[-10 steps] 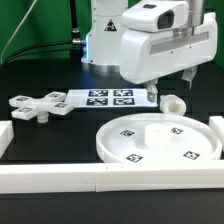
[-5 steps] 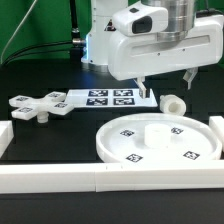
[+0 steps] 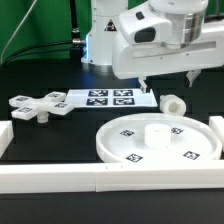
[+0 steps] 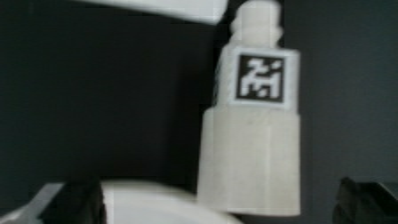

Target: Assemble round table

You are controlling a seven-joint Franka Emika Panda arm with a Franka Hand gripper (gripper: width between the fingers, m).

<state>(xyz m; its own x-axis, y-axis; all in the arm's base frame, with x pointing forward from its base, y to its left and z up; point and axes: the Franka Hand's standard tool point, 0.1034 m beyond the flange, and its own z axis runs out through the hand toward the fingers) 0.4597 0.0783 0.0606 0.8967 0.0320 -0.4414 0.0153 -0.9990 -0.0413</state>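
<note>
The large round disc lies flat near the front of the table, with tags on its face. The short white post sits on the table just behind it. The cross-shaped piece lies at the exterior view's left. My gripper hangs open and empty above the post, one finger on either side of it and clear of it. In the wrist view the post runs lengthwise between the dark fingertips, its tag facing the camera. The disc's rim shows beside it.
The marker board lies behind the disc, between the cross piece and the post. White border rails run along the front and at the exterior view's right. The robot's base stands at the back.
The hand has moved a little sideways and turned over the post. Its fingers stay open. The parts on the table have not moved.
</note>
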